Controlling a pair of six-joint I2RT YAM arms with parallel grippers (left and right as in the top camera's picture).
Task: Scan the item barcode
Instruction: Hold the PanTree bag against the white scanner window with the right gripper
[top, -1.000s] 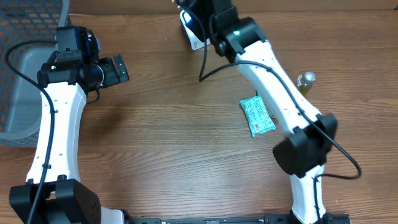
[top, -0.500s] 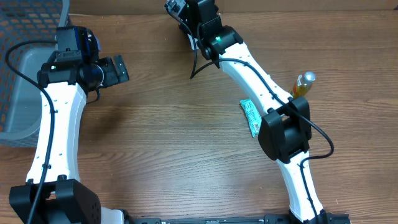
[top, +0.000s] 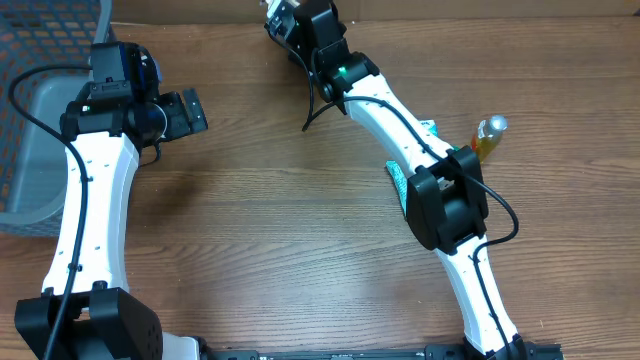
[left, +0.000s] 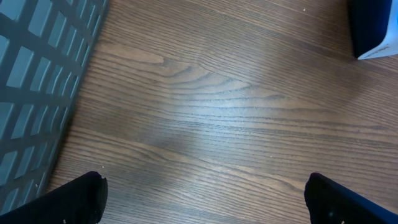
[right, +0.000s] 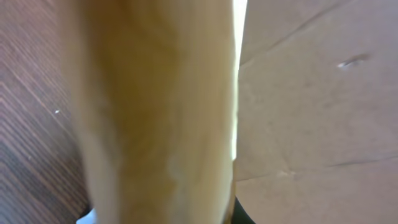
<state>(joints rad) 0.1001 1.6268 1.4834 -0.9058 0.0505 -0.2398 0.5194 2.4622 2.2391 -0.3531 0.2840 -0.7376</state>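
Right wrist view: my right claw (top: 285, 18) is pinched almost closed on a tan item (right: 155, 112), too blurred to identify, held at the overhead frame's top centre, presumably to show its barcode to the blue-and-white device (left: 373, 28) there. My left claw (left: 208, 196) hangs wide open, empty, clear.

**Right wrist view filled by a blurred tan shape**

Most of the left and centre is taken up by a tan object (right: 155, 112), too close and too blurred to be identified. Dark wood-grain table (right: 28, 130) is seen at its left. To the right, a creased cardboard-like surface (right: 317, 124) is shown. A small dark shape (right: 245, 213) is glimpsed at the bottom edge.
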